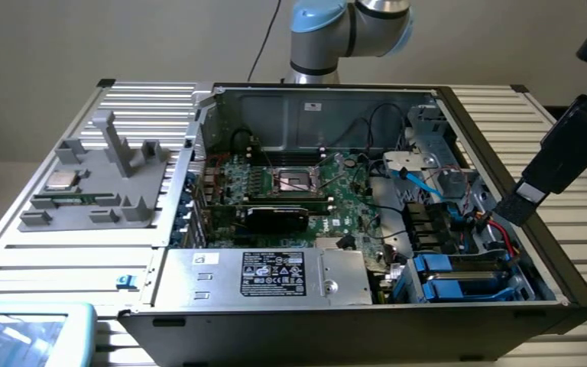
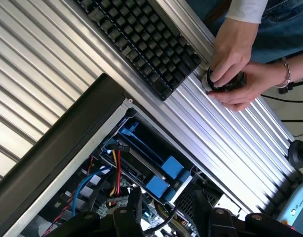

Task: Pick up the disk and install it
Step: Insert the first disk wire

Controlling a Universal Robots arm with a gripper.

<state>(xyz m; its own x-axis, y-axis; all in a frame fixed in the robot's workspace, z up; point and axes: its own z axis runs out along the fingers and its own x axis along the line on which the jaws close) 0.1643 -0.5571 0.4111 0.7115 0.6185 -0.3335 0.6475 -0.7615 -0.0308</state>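
Observation:
An open computer case lies on a ribbed metal table. In the drive bay at its near corner on the exterior view's right sit two stacked blue carriers; the wrist view shows them as blue frames with grey metal between the rails. I take the disk to be one of them, but I cannot tell which, and its labelled face is hidden. My dark gripper hangs tilted above the case's right wall, over red and blue cables. Its fingers stand apart with nothing between them, so the gripper is open.
A person's hands hold a small black round object at the table edge beside a black keyboard. A silver box with a black label fills the case's near side. A grey fixture with a silver chip sits at the left.

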